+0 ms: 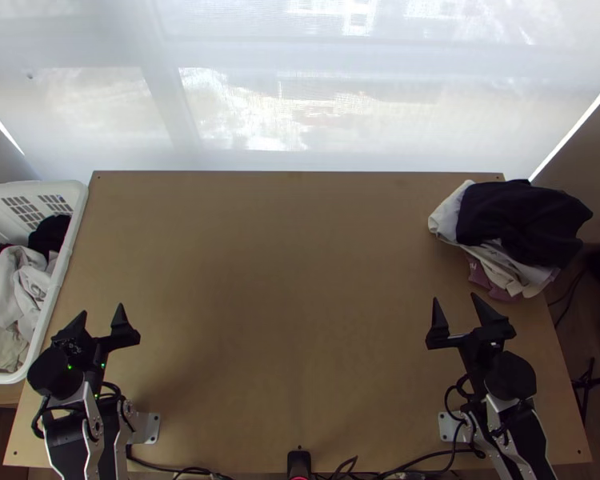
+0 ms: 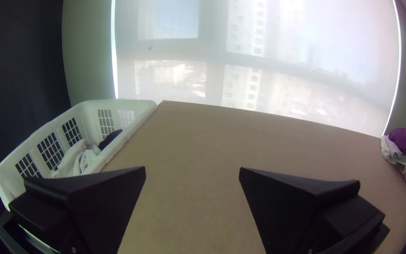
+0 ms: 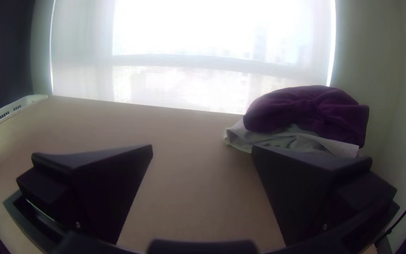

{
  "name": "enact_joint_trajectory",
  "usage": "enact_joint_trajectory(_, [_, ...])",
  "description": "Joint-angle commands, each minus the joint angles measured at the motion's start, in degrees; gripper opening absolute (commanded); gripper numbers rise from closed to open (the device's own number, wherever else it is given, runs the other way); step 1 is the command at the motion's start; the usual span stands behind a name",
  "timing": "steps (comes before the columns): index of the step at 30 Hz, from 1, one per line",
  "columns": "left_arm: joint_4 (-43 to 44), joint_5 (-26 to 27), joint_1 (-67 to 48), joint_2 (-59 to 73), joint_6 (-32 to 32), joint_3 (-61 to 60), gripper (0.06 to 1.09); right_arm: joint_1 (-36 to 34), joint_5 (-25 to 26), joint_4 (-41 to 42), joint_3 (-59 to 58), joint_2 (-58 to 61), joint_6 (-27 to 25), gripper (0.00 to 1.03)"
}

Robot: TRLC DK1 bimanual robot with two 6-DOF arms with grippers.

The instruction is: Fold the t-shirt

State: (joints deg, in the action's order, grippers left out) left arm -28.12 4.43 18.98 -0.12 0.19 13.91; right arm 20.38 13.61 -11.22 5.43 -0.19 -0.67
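Note:
In the top view my left gripper (image 1: 102, 318) stands open over the table's near left part, beside the basket. My right gripper (image 1: 455, 310) is open too, at the near right, a little short of a clothes pile. Nothing lies between the fingers of my left gripper (image 2: 192, 171) in its wrist view, nor of my right gripper (image 3: 202, 148) in its own. Bunched garments, dark cloth (image 1: 518, 220) over white and pink cloth, are heaped at the table's right edge. White cloth (image 1: 18, 288) lies crumpled in the basket. Which piece is the t-shirt I cannot tell.
A white laundry basket (image 1: 70, 240) stands along the left edge of the wooden table (image 1: 292, 280). Bare wood stretches between the basket and the clothes pile. Cables (image 1: 428, 456) run along the near edge, and a translucent blind (image 1: 316, 120) hangs behind the far edge.

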Motion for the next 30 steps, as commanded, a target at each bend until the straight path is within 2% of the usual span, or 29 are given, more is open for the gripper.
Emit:
enact_joint_trajectory(1, [0.0,0.1,0.0,0.0,0.0,0.0,1.03,0.0,0.0,0.0,0.0,0.0,-0.1,0.98])
enact_joint_trajectory(26, [0.0,0.0,0.0,0.0,0.0,0.0,1.03,0.0,0.0,0.0,0.0,0.0,0.0,0.98])
enact_joint_trajectory(27, [0.0,0.1,0.0,-0.1,0.0,0.0,1.03,-0.1,-0.2,0.0,0.0,0.0,1.5,0.98])
enact_joint_trajectory(30, [0.0,0.1,0.0,0.0,0.0,0.0,1.03,0.8,-0.1,-3.7,0.0,0.0,18.4,0.98])
